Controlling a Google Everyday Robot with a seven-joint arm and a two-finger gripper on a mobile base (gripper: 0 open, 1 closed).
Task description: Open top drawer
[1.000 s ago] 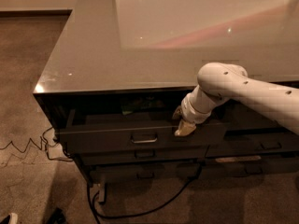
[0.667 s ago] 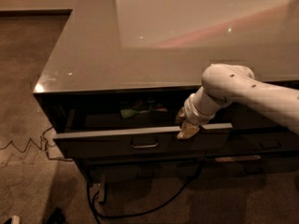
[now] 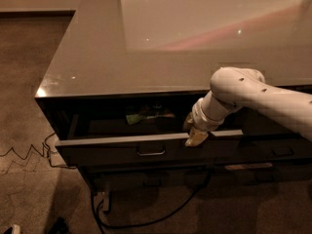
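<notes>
No legible text, labels, numbers; tool (image 3: pixel 196 136) at top drawer (image 3: pixel 112 153) rim.

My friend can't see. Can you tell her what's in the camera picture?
The robot's gripper rests on the upper edge of the top drawer, which is partly open under a shiny grey counter. Inside lies something green, and a black cable trails on the floor.
</notes>
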